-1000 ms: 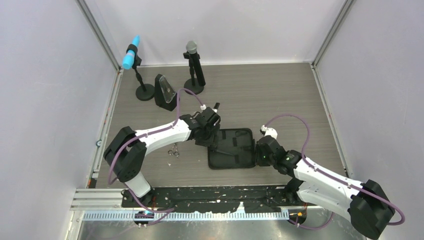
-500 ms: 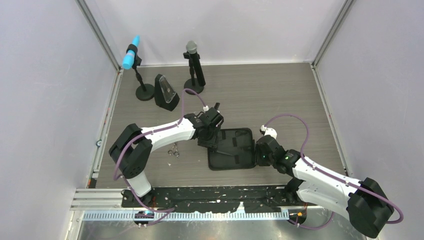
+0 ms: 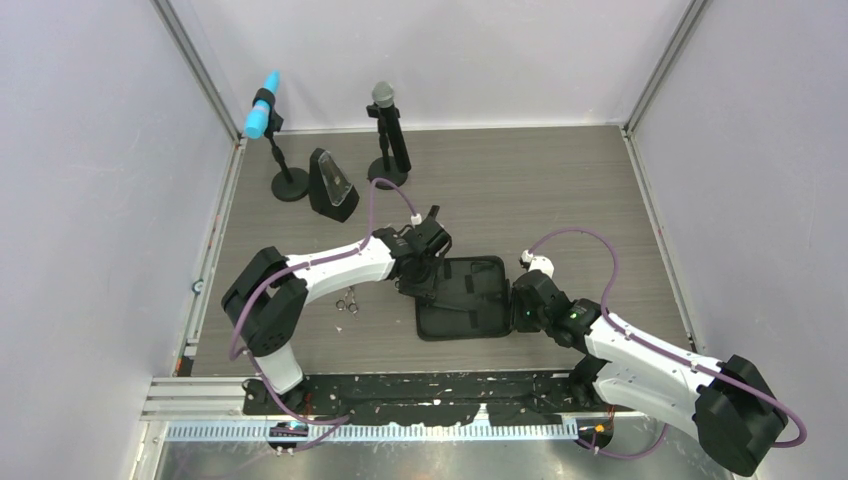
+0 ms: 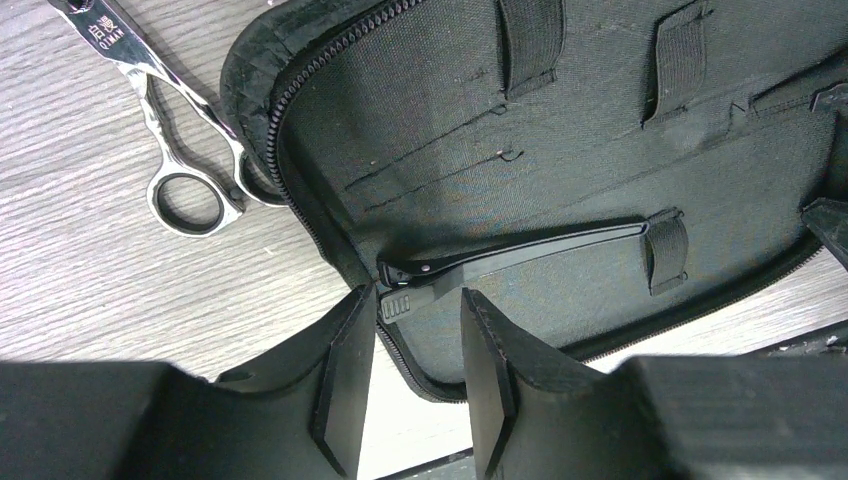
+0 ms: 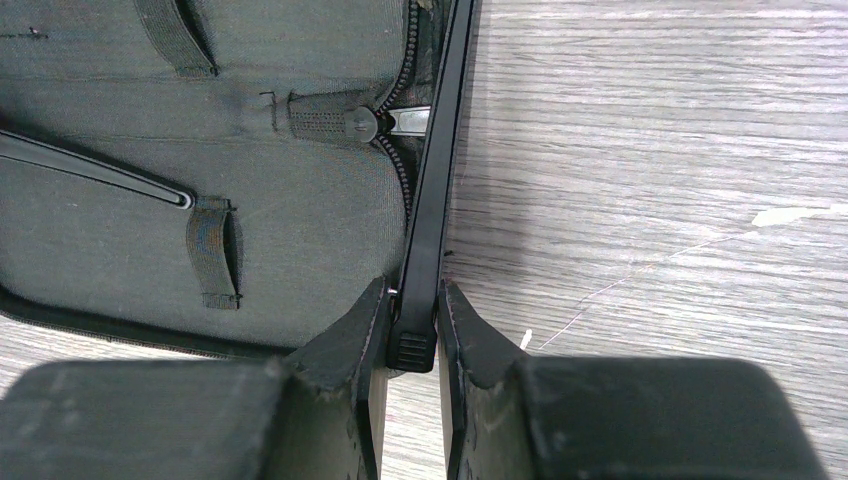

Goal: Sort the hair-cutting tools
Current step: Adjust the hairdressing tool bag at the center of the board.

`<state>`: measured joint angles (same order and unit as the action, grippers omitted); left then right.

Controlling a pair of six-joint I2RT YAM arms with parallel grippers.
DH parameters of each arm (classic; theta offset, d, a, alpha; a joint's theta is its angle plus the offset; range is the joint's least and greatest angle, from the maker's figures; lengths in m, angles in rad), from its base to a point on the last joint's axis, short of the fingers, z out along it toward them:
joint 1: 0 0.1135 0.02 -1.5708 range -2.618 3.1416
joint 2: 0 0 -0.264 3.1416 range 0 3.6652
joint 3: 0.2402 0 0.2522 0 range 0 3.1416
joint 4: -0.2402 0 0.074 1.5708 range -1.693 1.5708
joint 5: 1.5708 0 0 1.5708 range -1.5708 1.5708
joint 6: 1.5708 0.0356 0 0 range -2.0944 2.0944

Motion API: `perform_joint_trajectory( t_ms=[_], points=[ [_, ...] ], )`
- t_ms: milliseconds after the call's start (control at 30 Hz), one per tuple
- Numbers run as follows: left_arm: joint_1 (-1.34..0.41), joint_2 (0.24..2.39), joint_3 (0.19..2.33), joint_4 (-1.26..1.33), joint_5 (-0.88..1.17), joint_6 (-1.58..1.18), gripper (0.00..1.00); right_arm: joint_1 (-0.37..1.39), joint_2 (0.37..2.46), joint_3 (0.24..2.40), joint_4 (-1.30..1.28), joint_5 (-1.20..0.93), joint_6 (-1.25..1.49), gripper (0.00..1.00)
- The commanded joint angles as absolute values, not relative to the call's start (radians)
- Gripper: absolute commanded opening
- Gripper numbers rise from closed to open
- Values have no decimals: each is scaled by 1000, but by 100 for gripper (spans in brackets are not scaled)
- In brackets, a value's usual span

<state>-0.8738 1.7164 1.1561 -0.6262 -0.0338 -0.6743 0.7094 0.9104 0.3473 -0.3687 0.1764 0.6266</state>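
**Item 1: first hair clip**. Thin and black, it lies flat on the lining of the open pouch, lower centre of the left wrist view. Its tip reaches the elastic loop; you cannot tell whether it passes under. The hinged end sits between the fingers of the left gripper, which stand parted on either side and do not pinch it. The clip looks aligned for that loop.

**Item 2: second hair clip**. It runs up the centre of the right wrist view, along the pouch's zippered edge. The right gripper has its fingers drawn narrow and clamps the ridged end. Holding it by that end probably leaves the tip free to thread into a loop.

**Item 3: scissors**. Silver, they lie on the table at the upper left of the left wrist view, just beside the pouch rim and not yet stowed.

**Not located:** the comb and the second scissors. Expect them to need sorting too.
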Motion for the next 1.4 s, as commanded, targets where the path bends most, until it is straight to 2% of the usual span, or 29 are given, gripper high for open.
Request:
perform_joint_trajectory(
  t_ms=[0, 233, 467, 733, 1067, 1367],
  points=[
    [-880, 1716, 1186, -640, -28, -687, 39, 707, 913, 347, -345, 166, 623, 5],
    [-890, 1705, 1193, -657, -49, -686, 40, 707, 915, 348, -342, 163, 623, 5],
    [-890, 1621, 1185, -714, -123, -675, 47, 707, 881, 412, -431, 165, 612, 5],
    [-913, 1473, 1014, -656, -71, -786, 51, 709, 826, 462, -532, 128, 636, 5],
    [-917, 1590, 1020, -591, -9, -790, 50, 728, 952, 407, -391, 60, 698, 5],
    [-892, 1646, 1032, -614, -38, -751, 43, 912, 1036, 444, -243, 50, 859, 5]
  ],
)
